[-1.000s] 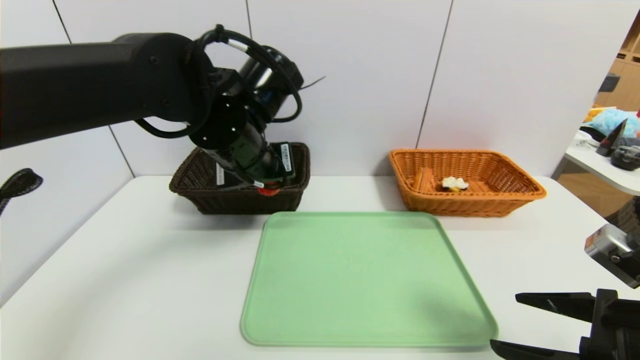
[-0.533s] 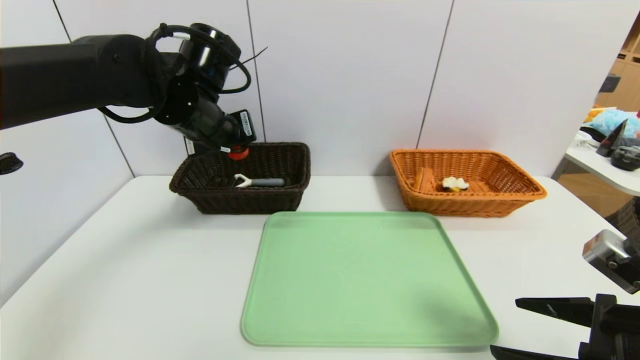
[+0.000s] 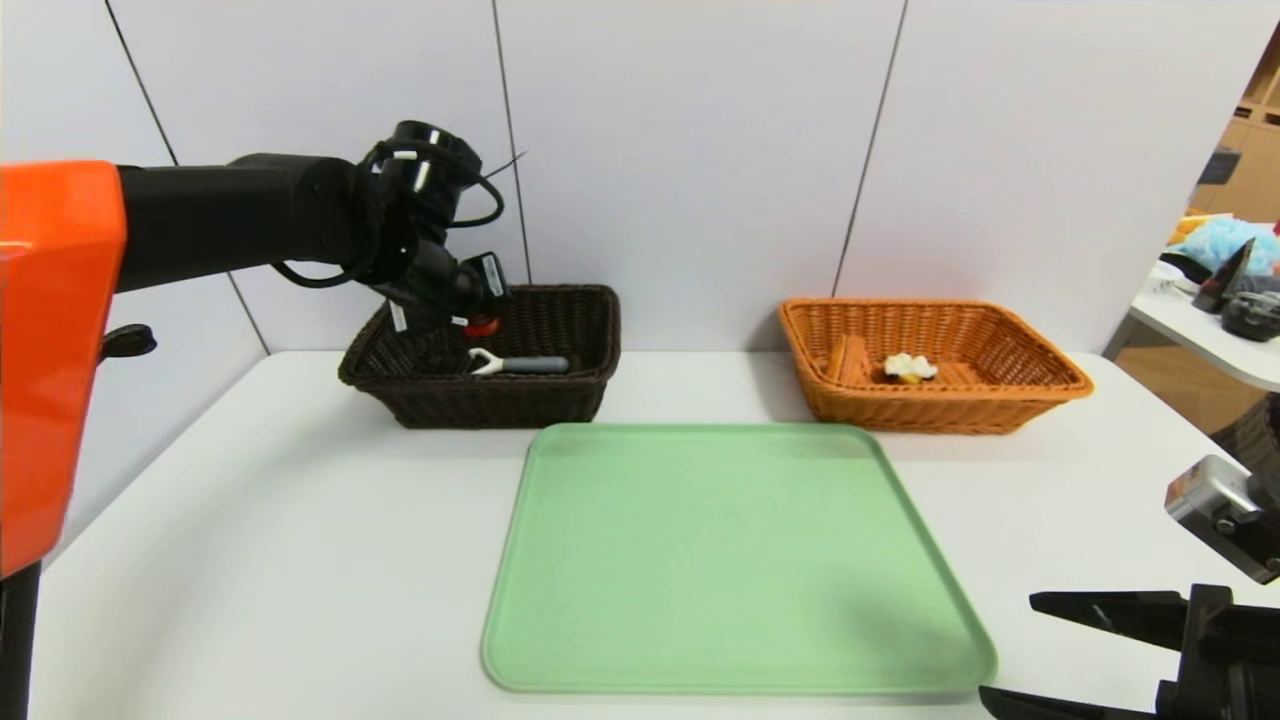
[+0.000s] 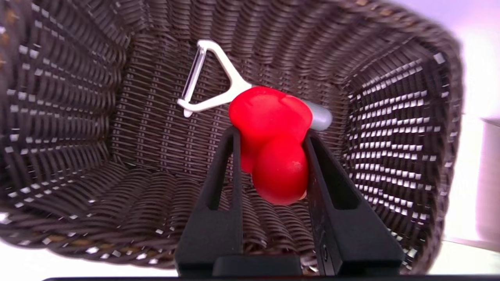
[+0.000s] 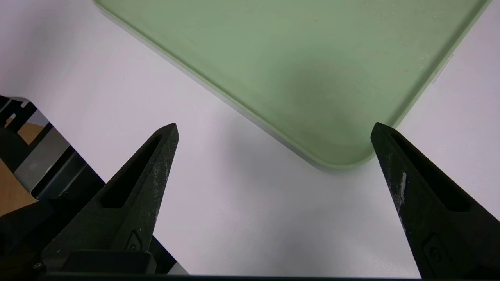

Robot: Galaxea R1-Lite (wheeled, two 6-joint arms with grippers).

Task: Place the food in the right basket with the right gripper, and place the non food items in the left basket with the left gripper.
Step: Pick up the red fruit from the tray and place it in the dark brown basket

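The left gripper, over the left basket at the tabletop's far left, has its jaws clenched on the small red toy, which looks soft, light and rubbery, best pinched across its waist; the right gripper idles spread wide near the tabletop's near right corner.

Both baskets — dark, orange-tan — rough woven wicker; red toy smooth, glossy rubber.
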